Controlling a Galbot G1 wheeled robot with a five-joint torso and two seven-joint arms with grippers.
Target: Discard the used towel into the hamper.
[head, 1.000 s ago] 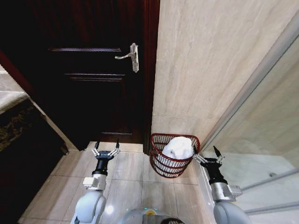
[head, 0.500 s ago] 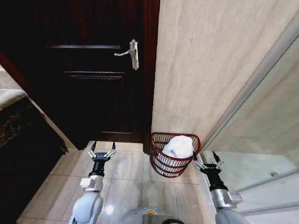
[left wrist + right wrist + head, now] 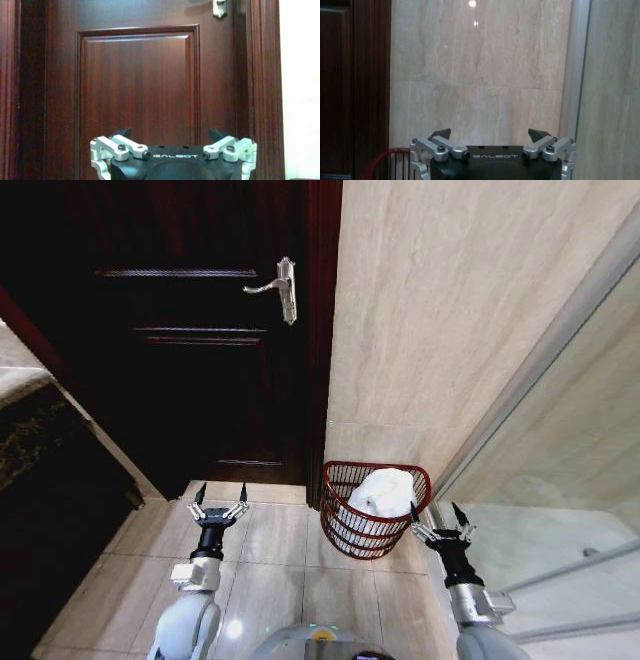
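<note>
The right gripper (image 3: 436,515) hangs low over the floor with its fingers spread wide and nothing between them, just beside the hamper (image 3: 372,510) on that basket's right side. The left gripper (image 3: 221,500) is also spread wide and empty, held out over the pale floor tiles (image 3: 275,555) in front of the dark wooden door (image 3: 190,350), well apart from the hamper. The hamper stands on the floor against the beige tiled wall (image 3: 440,320), at the corner beside the door frame, and a white towel (image 3: 380,492) is bunched inside it, rising a little above the rim. From the head view the door handle (image 3: 280,288) is seen above the left gripper. The right wrist view adds a part of the hamper's red rim (image 3: 385,159) beside the open fingers, and the glass panel's frame (image 3: 575,75); the left wrist view has the door panel straight ahead
</note>
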